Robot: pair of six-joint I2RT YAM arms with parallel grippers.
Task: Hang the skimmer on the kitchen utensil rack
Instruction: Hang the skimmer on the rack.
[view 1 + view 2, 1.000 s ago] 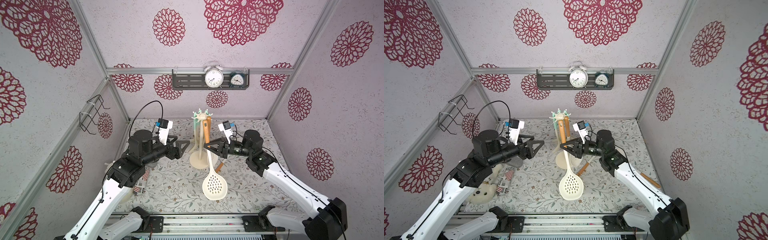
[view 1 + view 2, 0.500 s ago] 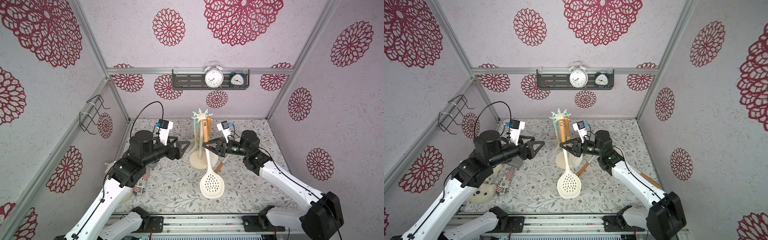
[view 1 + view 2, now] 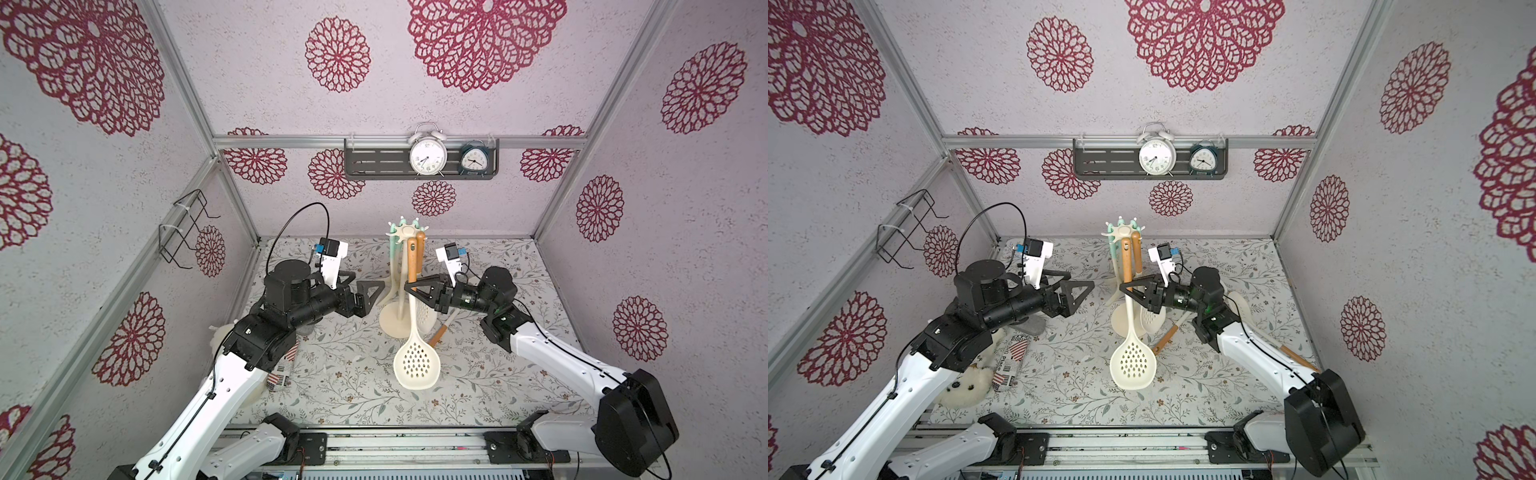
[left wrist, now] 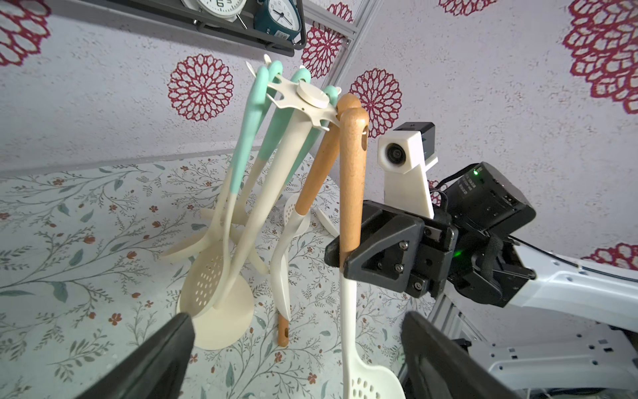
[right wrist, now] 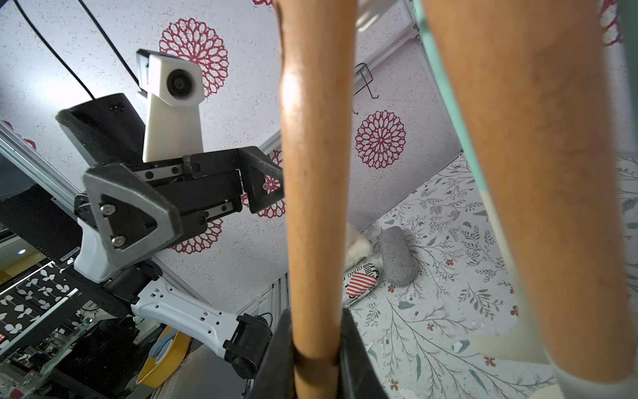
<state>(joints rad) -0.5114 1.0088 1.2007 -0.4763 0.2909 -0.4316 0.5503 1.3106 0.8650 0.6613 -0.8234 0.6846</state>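
We see the skimmer [image 3: 412,328] upright just in front of the rack [image 3: 406,230], wooden handle up and perforated bowl down. The left wrist view shows the handle's hanging hole [image 4: 363,138], level with the rack's crown and just beside its hooks, threaded on none. The right wrist view shows the right gripper [image 5: 316,350] clamped on that handle. The left gripper [image 3: 368,281] gapes wide and empty to the left of the rack.

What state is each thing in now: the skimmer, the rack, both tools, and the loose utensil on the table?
skimmer, upright, clamped at its wooden handle, not yet hung
kitchen utensil rack, standing, several utensils hanging from it
right tool, shut on the skimmer
left tool, open, empty
wooden-handled utensil, lying on the table by the rack's base
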